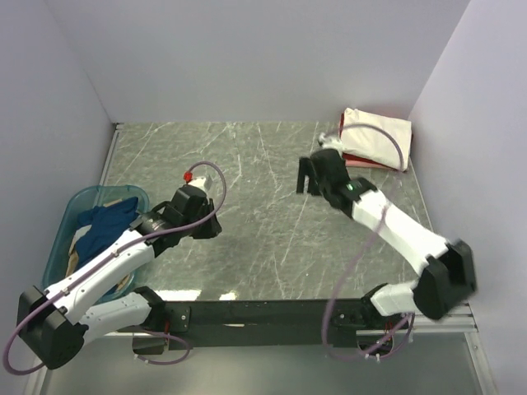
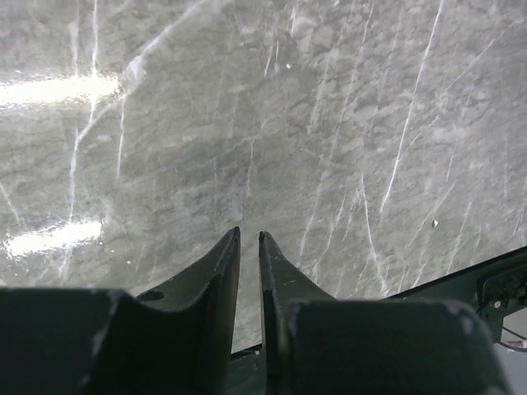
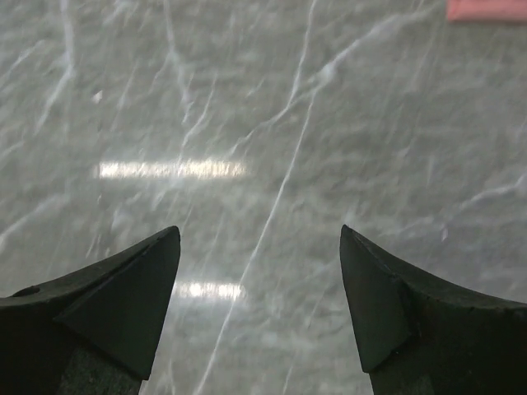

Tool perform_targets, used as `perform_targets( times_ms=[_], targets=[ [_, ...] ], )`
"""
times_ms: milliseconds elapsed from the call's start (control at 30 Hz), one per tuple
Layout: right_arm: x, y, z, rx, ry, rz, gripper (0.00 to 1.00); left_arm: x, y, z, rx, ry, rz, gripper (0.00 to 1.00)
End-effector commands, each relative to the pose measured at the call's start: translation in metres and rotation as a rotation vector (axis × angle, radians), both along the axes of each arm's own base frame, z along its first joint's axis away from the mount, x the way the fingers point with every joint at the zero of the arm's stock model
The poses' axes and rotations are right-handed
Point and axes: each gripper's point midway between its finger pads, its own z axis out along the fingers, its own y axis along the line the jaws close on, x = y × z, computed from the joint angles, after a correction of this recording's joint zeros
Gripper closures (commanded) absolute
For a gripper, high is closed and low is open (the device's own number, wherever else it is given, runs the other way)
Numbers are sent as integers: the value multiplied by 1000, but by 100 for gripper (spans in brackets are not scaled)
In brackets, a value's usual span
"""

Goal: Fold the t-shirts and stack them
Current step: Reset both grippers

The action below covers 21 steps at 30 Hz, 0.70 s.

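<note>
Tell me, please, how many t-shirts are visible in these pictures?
4: a cream-white shirt on a red shirt at the far right corner; a dark blue shirt over a tan shirt in the basket. More may be hidden.

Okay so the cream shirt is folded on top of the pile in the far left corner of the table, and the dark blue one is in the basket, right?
Not quite. The cream-white shirt lies folded on top of the pile in the far right corner, not the left; the top external view shows it. The dark blue shirt is indeed in the teal basket.
</note>
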Motion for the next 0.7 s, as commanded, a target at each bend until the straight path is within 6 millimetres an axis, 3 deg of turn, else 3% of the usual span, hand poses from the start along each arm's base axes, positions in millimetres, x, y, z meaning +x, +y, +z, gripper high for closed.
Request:
perform_targets(
  times_ms=[0,33,67,100,167,267,400,467,667],
  targets=[
    [-45,6,16,185,-51,32,16,3,5,13,-19,-46,37,79],
    [-56,7,17,220,-60,54,16,2,5,14,-24,-44,37,79],
    [-70,4,31,266,-100,72,15,2,6,15,-28,-49,39,78],
    [-85,4,18,285,-69,100,15,1,7,16,-30,-52,41,78],
    [-105,2,25,336,-83,134,14,2,8,18,-38,-65,49,78],
    [-128,2,18,350,-25,189,13,3,8,21,-46,-76,61,78],
    [-144,0,10,341,13,226,12,7,12,24,-35,-93,85,78],
    [-148,-1,17,367,-18,232,11,8,15,28,-32,-109,101,78],
    [-150,-10,22,393,-74,191,6,10,23,30,-23,-133,137,77]
  ],
)
